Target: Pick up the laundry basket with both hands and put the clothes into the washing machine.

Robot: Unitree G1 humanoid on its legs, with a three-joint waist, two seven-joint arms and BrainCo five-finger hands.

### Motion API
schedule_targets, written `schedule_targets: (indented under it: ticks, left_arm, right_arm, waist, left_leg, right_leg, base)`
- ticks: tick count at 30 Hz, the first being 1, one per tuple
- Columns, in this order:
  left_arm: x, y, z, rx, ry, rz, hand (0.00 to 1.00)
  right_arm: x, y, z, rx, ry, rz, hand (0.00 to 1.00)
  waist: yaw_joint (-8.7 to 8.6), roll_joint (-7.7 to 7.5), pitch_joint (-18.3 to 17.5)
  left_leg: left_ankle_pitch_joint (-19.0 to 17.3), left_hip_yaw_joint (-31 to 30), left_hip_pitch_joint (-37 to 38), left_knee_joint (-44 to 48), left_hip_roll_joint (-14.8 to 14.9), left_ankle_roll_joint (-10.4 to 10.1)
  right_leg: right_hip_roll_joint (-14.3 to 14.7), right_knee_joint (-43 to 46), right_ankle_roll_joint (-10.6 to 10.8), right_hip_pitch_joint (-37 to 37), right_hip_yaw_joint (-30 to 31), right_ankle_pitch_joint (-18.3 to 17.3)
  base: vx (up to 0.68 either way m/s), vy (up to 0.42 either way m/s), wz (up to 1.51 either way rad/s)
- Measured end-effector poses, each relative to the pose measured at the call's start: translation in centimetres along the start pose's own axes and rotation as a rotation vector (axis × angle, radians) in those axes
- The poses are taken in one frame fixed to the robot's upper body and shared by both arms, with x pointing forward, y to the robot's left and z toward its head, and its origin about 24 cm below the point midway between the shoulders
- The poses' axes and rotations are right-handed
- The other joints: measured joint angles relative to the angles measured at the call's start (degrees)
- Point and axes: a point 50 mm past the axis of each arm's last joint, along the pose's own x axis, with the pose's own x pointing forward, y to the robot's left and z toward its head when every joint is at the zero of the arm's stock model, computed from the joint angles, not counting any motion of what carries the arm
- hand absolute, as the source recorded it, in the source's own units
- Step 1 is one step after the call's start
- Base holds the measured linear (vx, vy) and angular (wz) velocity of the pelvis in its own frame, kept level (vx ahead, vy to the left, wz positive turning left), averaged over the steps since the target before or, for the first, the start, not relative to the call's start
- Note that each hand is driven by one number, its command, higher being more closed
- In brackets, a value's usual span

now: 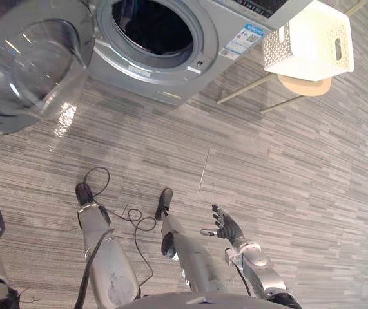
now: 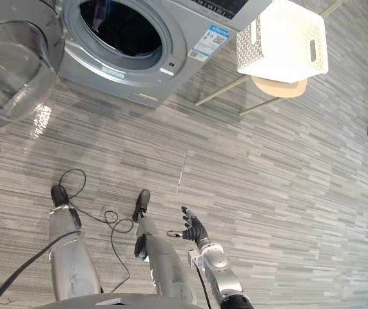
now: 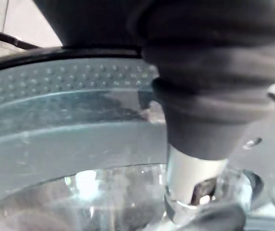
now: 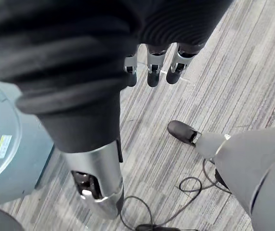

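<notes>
Laundry basket point(image 1: 309, 42) perches on a small stool point(image 1: 305, 85) far right of the washing machine point(image 1: 171, 58), well apart from the released right hand point(image 1: 225, 225); the left hand point(image 3: 195, 180), whose state cannot be told, hangs close to the open door point(image 1: 22, 64) and could knock it when swinging across.

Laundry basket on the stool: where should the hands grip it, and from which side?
Grip the laundry basket by its cut-out handle slot and likely a matching one opposite, one hand coming in from each end; it sits upright on the round stool.
</notes>
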Motion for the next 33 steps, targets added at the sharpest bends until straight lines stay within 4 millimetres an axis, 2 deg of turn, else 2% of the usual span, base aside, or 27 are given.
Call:
schedule_targets:
  ticks: [2,3,4,6,7,8,9,10,11,12,14,15,19,23,26,33]
  left_arm:
    - [-0.3,-2.2,1.3,0.206,-0.061,-0.117,0.0]
    - [-0.9,-3.7,1.7,0.338,-0.108,-0.208,0.0]
    - [-1.2,-4.7,1.8,0.378,-0.132,-0.266,0.0]
    - [-3.2,-9.7,2.0,0.471,-0.217,-0.512,0.0]
    - [-4.1,-11.0,2.0,0.483,-0.251,-0.581,0.0]
    - [-6.3,-13.3,2.2,0.483,-0.332,-0.714,0.0]
    - [-9.6,-16.1,2.8,0.408,-0.45,-0.895,0.0]
    - [-11.6,-17.6,3.1,0.353,-0.512,-0.988,0.0]
    - [-15.8,-20.1,3.5,0.229,-0.623,-1.156,0.0]
    - [-19.7,-21.7,3.5,0.086,-0.692,-1.269,0.0]
    - [-23.0,-22.5,3.5,-0.077,-0.723,-1.314,0.0]
    - [-23.5,-22.5,3.4,-0.125,-0.714,-1.29,0.0]
    - [-23.8,-21.4,2.9,-0.151,-0.684,-1.207,0.0]
    - [-23.1,-19.5,3.9,-0.148,-0.737,-1.111,0.0]
    - [-22.0,-18.4,4.0,-0.117,-0.743,-1.027,0.0]
    - [-22.2,-18.3,3.3,-0.114,-0.709,-1.011,0.0]
  right_arm:
    - [-0.2,0.1,-0.3,-0.032,0.012,0.015,0.0]
    - [-0.2,-0.1,-0.2,-0.048,0.011,0.024,0.0]
    - [-0.3,-0.2,-0.3,-0.054,0.013,0.027,0.0]
    - [-0.9,-0.8,-0.9,-0.114,0.035,0.034,0.0]
    - [-1.2,-0.9,-1.3,-0.128,0.044,0.036,0.0]
    - [-1.7,-0.9,-1.9,-0.152,0.069,0.038,0.0]
    - [-2.3,-1.0,-2.9,-0.161,0.104,0.037,0.0]
    - [-2.6,-1.1,-3.4,-0.168,0.126,0.037,0.0]
    - [-3.1,-1.0,-4.6,-0.174,0.177,0.042,0.0]
    - [-3.5,-0.9,-5.8,-0.168,0.226,0.048,0.0]
    - [-4.0,-1.3,-7.1,-0.155,0.282,0.038,0.0]
    - [-4.1,-1.7,-7.7,-0.15,0.315,0.023,0.0]
    - [-4.9,-2.1,-9.7,-0.144,0.416,0.014,0.0]
    - [-5.8,-3.0,-10.7,-0.12,0.475,0.0,0.0]
    - [-5.8,-3.1,-11.0,-0.101,0.49,-0.012,0.0]
    - [-5.9,-3.0,-11.2,-0.099,0.502,-0.019,0.0]
  waist:
    - [0.72,0.15,0.0]
    - [1.06,0.49,0.1]
    - [1.03,0.82,0.1]
    - [0.38,2.86,-1.1]
    - [0.33,3.38,-1.8]
    - [0.01,4.38,-2.6]
    - [-0.59,5.74,-3.4]
    - [-0.89,6.43,-4.0]
    - [-1.68,7.37,-5.4]
    - [-2.73,7.8,-7.1]
    - [-4.59,8.26,-8.1]
    - [-5.18,8.38,-8.3]
    - [-6.04,9.3,-11.1]
    - [-6.44,11.67,-13.4]
    - [-6.72,11.84,-13.6]
    - [-6.45,11.62,-13.7]
  left_leg:
    - [0.0,0.7,2.0,-0.1,-0.6,0.0]
    - [-0.1,1.8,3.8,-0.2,-0.9,0.1]
    - [-0.3,2.2,4.8,-0.2,-1.2,0.4]
    - [-1.5,4.1,8.8,0.1,-2.7,1.3]
    - [-2.0,4.9,9.7,0.2,-2.9,1.6]
    - [-2.8,5.6,11.3,0.3,-3.7,1.9]
    - [-3.7,6.3,12.9,0.2,-4.4,2.1]
    - [-4.3,6.6,13.6,0.3,-4.6,2.2]
    - [-5.2,7.5,15.0,0.5,-5.0,2.3]
    - [-5.8,8.4,16.0,0.2,-5.5,2.1]
    - [-6.3,8.7,16.7,-0.7,-6.4,1.3]
    - [-6.4,8.4,17.3,-1.6,-7.1,1.1]
    - [-5.9,6.8,19.2,-5.1,-10.1,0.6]
    - [-4.8,5.8,19.9,-7.0,-12.5,2.1]
    - [-4.8,4.5,21.0,-8.1,-13.5,2.1]
    - [-4.9,4.2,21.7,-9.0,-14.5,2.3]
  right_leg:
    - [-0.7,0.6,-0.6,1.2,0.0,-0.4]
    - [-1.4,3.2,-0.6,1.2,0.3,-1.7]
    - [-1.9,4.7,-0.5,1.3,0.5,-2.3]
    - [-4.0,8.9,0.3,2.7,1.3,-4.3]
    - [-4.5,9.6,0.5,2.9,1.5,-4.7]
    - [-5.4,10.0,1.0,3.8,2.3,-5.2]
    - [-6.3,10.0,1.4,5.1,2.5,-5.5]
    - [-6.6,10.0,1.6,5.7,2.7,-5.7]
    - [-7.1,10.0,1.6,6.5,3.3,-6.2]
    - [-7.6,9.9,1.6,6.6,4.1,-6.7]
    - [-8.1,9.2,1.6,6.9,4.4,-6.7]
    - [-8.3,8.3,1.4,7.4,4.5,-6.6]
    - [-9.1,5.7,1.1,8.9,4.5,-6.0]
    - [-10.1,3.5,2.3,10.5,4.2,-4.8]
    - [-10.5,3.3,2.4,11.2,4.1,-4.8]
    - [-11.3,2.4,2.2,12.4,4.1,-4.8]
  base:
    - [0.08,0.057,0.11]
    - [0.06,0.059,-0.02]
    - [0.07,0.08,0.01]
    - [0.08,0.094,0.08]
    - [0.1,0.105,-0.01]
    - [0.09,0.096,-0.04]
    - [0.08,0.094,-0.02]
    - [0.07,0.089,-0.05]
    - [0.08,0.096,-0.19]
    - [0.07,0.066,-0.18]
    - [0.05,0.018,-0.08]
    - [0.0,0.0,0.0]
    - [0.05,-0.011,0.03]
    - [0.12,-0.004,0.1]
    - [0.05,-0.003,0.0]
    - [-0.02,-0.005,0.05]
